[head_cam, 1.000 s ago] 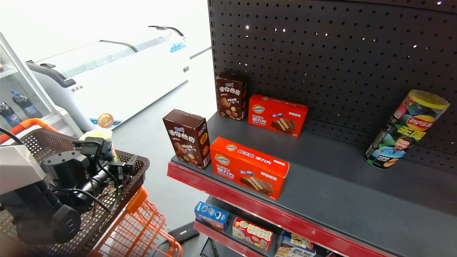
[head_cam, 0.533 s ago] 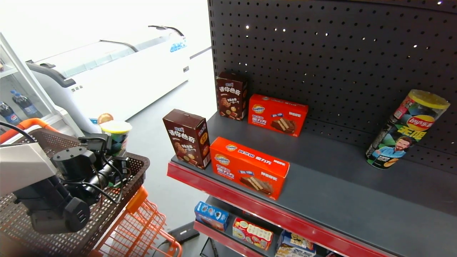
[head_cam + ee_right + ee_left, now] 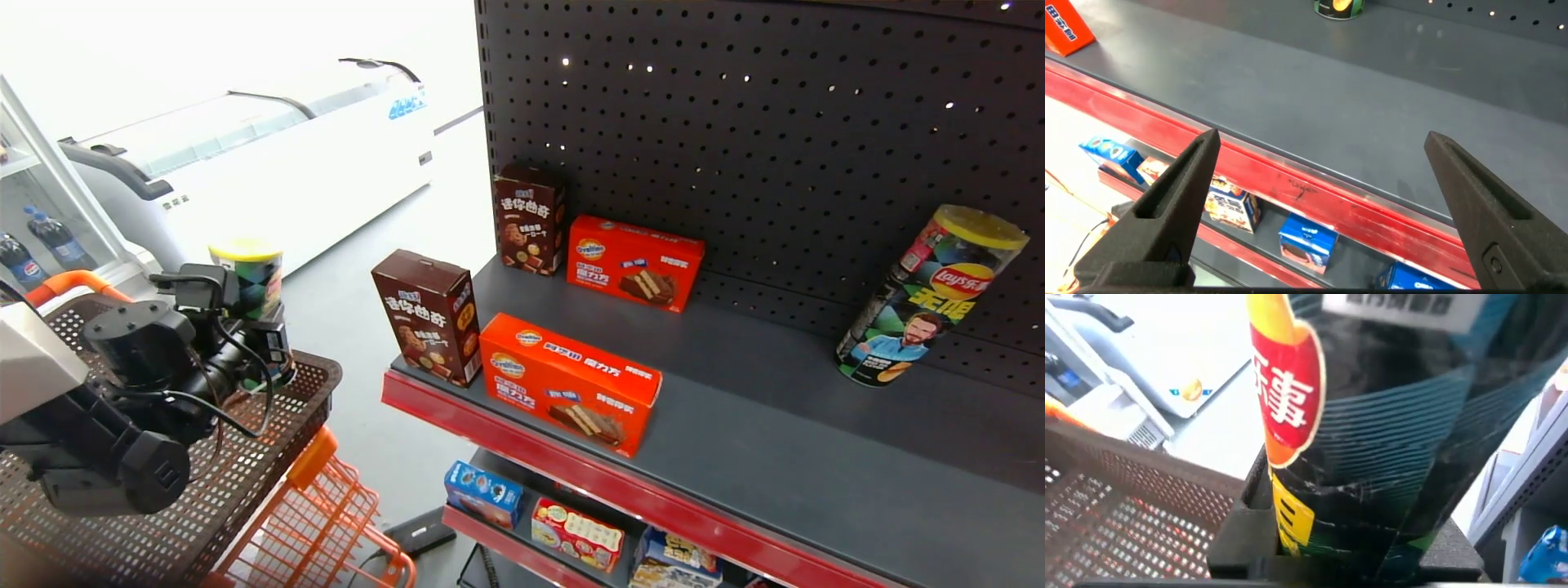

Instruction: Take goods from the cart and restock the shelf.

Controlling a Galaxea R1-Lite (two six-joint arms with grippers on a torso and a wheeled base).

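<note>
Matte black right tool (image 3: 1321,137) (wedge-shaped fingers (image 3: 1167,204))

Left: the left tool (image 3: 265,339) holds a cylindrical cardboard chip can (image 3: 247,273) above a brown perforated plastic basket (image 3: 314,384) on an orange wire cart (image 3: 326,506). Right: a dark grey metal shelf (image 3: 775,425) carries a brown cardboard box (image 3: 429,318) left of an orange cardboard box (image 3: 567,384), another such pair behind, and a second chip can (image 3: 931,298) far right.

- The left gripper (image 3: 260,339) climbs toward the upper left of the frame, clamped on the chip can (image 3: 247,276).
- The chip can turns from tilted to upright and sits higher over the cart basket (image 3: 320,384).
</note>
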